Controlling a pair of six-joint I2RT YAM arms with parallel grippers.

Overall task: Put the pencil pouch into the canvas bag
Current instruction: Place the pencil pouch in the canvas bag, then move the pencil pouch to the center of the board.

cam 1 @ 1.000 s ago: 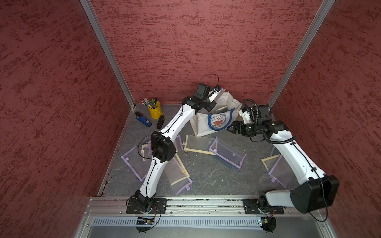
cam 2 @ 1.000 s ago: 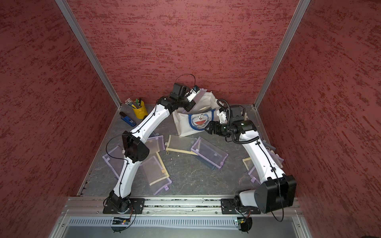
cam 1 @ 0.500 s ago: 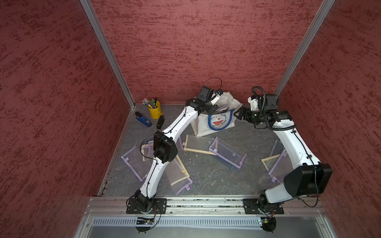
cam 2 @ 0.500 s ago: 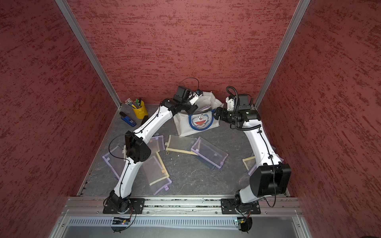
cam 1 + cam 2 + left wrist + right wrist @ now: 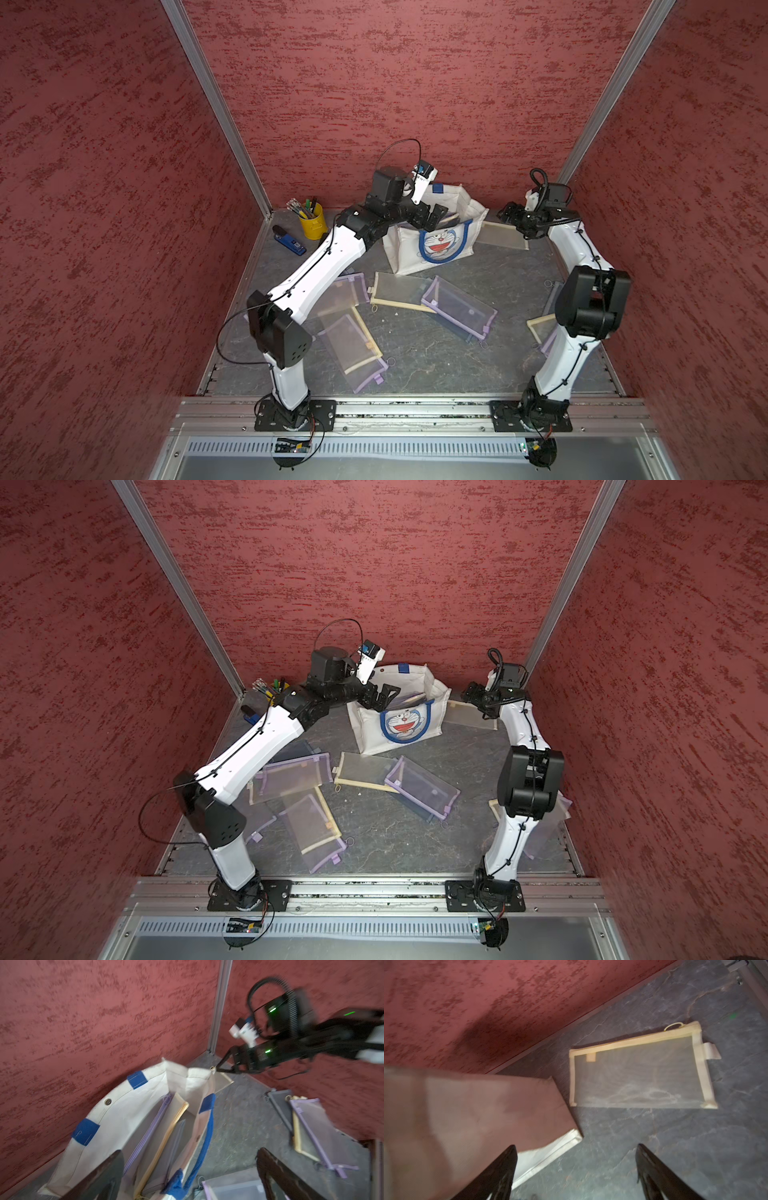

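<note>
Overhead, left fingers spread wide above canvas bag

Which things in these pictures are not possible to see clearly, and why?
- Left wrist view: the standing pouches show only top edges; the canvas bag walls hide the rest, so their number is uncertain.
- Both top views: the right arm covers the pouches at the table edge; number unclear.
- In a top view: the blue object beside the yellow cup is too small to identify.
- Right wrist view: a pale surface is motion-blurred.
</note>
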